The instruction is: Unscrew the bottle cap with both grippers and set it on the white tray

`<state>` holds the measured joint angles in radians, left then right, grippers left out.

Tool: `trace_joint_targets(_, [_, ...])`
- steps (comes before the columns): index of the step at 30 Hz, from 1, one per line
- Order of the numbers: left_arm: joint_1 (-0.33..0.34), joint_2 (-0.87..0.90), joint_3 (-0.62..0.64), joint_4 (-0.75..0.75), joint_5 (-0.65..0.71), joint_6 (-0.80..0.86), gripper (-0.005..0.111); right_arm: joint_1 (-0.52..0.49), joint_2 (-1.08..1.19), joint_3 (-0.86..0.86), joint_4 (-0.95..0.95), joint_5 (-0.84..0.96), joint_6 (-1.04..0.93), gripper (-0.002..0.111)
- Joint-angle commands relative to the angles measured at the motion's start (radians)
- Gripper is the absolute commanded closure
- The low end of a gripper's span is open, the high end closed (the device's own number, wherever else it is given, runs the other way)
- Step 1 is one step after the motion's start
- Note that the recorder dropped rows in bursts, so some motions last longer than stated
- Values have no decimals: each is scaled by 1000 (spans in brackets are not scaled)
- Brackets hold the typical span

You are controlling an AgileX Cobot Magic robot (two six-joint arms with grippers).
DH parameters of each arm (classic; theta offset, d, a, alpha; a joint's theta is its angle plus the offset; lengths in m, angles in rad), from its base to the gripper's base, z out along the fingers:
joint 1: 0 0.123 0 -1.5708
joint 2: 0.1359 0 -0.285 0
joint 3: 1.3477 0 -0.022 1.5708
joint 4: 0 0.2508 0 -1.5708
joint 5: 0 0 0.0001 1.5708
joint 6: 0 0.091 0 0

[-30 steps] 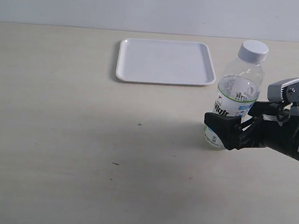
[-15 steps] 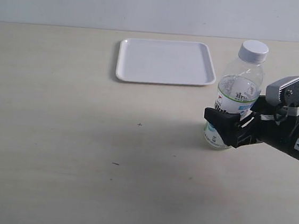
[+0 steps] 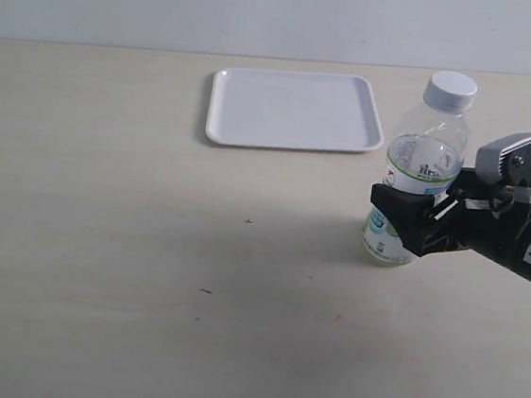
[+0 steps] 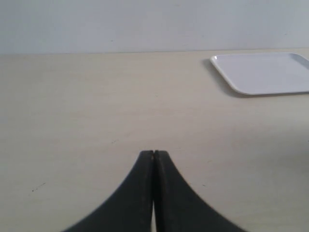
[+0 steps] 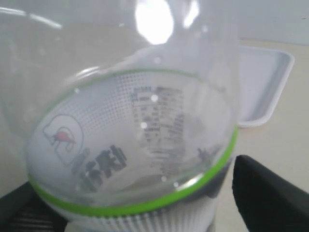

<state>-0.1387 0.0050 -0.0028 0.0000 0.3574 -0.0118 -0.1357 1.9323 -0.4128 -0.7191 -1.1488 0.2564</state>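
Observation:
The bottle [image 3: 423, 163] stands upright on the table at the right, its white bottle cap [image 3: 451, 90] screwed on top. My right gripper [image 3: 399, 207] comes in from the right and is shut on the bottle's lower body, over the label. In the right wrist view the bottle [image 5: 135, 145] fills the picture between the black fingers [image 5: 270, 193] of my right gripper [image 5: 140, 208]. The white tray [image 3: 294, 107] lies behind and to the left of the bottle, with nothing on it. My left gripper [image 4: 154, 153] is shut on nothing above bare table and is out of the exterior view.
The light wooden table [image 3: 147, 244] stretches left and forward of the bottle, with only small dark specks [image 3: 248, 221] on it. A pale wall [image 3: 266, 9] runs along its far edge. The tray [image 4: 265, 72] also shows in the left wrist view.
The right gripper's near finger has drawn in against the bottle and the wrist has risen slightly. The bottle and the tray have stayed where they were.

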Motion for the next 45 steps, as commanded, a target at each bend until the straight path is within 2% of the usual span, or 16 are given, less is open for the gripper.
trace_joint_targets(1, [3, -5, 3, -11, -6, 1, 107, -3, 1, -5, 3, -29, 0, 27])
trace_joint_targets(4, [3, -5, 3, -11, -6, 1, 107, -3, 1, -5, 3, -29, 0, 32])
trace_joint_targets(9, [3, -5, 3, -11, -6, 1, 107, -3, 1, -5, 3, -29, 0, 73])
trace_joint_targets(10, [3, -5, 3, -11, -6, 1, 107, -3, 1, -5, 3, -29, 0, 77])
trace_joint_targets(12, [3, -5, 3, -11, -6, 1, 107, -3, 1, -5, -6, -29, 0, 97])
trace_joint_targets(14, [3, -5, 3, -11, -6, 1, 107, -3, 1, -5, -46, -29, 0, 108])
trace_joint_targets(21, [3, -5, 3, 0, -14, 65, 107, -3, -1, -5, -82, -31, -2, 108])
trace_joint_targets(23, [3, -5, 3, 16, -115, 124, 107, -3, -1, -5, -92, -34, -40, 108])
trace_joint_targets(24, [3, -5, 3, 14, -236, 103, 107, -3, -1, -5, -92, -34, -95, 108])
trace_joint_targets(28, [3, -5, 3, 12, -482, 2, 107, -3, -1, -5, -93, -42, -211, 108])
trace_joint_targets(32, [3, -5, 3, 12, -837, -375, 107, -3, -1, -5, -103, -59, -237, 108])
trace_joint_targets(35, [3, -5, 3, 63, -1034, -525, 107, -3, -1, -5, -103, -57, -237, 108])
trace_joint_targets(38, [3, 86, -171, 189, -1116, -516, 107, -3, -1, -5, -99, -51, -237, 108])
trace_joint_targets(42, [3, 500, -532, 263, -1030, -522, 107, -3, -1, -5, -99, -51, -237, 108])
trace_joint_targets(44, [-3, 735, -714, 458, -778, -606, 107, -3, -1, -5, -100, -51, -227, 108])
trace_joint_targets(45, [-19, 895, -827, 589, -549, -709, 107, -3, -1, -5, -100, -51, -227, 108])
